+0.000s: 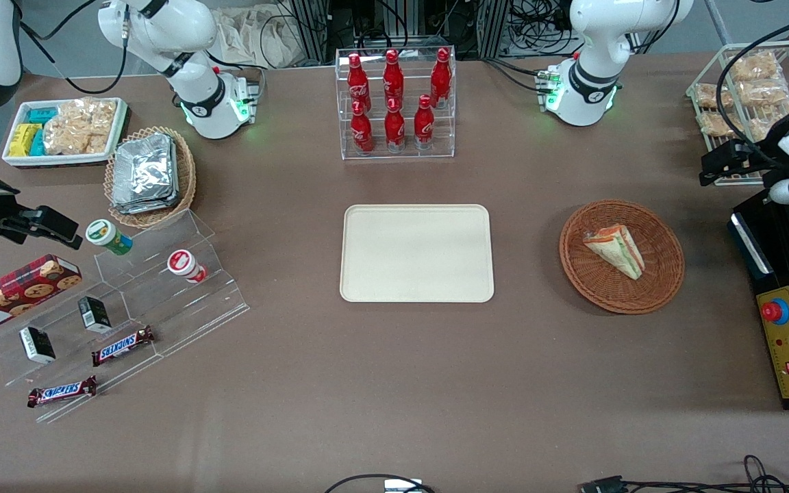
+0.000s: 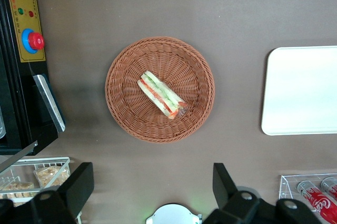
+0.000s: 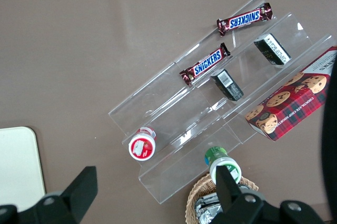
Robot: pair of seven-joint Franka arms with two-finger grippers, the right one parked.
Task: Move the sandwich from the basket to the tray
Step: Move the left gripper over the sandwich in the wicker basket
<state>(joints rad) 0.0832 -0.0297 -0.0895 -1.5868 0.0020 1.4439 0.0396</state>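
Observation:
The sandwich [image 1: 615, 250], a white-bread wedge with green, red and orange layers, lies in the round reddish-brown wicker basket [image 1: 620, 291] toward the working arm's end of the table. The cream-beige tray [image 1: 416, 253] lies flat mid-table, with nothing on it. My left gripper [image 1: 709, 168] hangs high above the table at the working arm's end, farther from the front camera than the basket. In the left wrist view the gripper [image 2: 152, 190] is open and holds nothing, well apart from the sandwich [image 2: 160, 95], the basket [image 2: 131, 121] and the tray [image 2: 303, 90].
A black control box [image 1: 785, 329] with a red button stands beside the basket at the table's end. A wire rack of snack packets [image 1: 744, 89] and an acrylic rack of red bottles [image 1: 394, 103] stand farther back. A tan basket of foil packets [image 1: 151, 174] and an acrylic snack stand [image 1: 127, 301] lie toward the parked arm's end.

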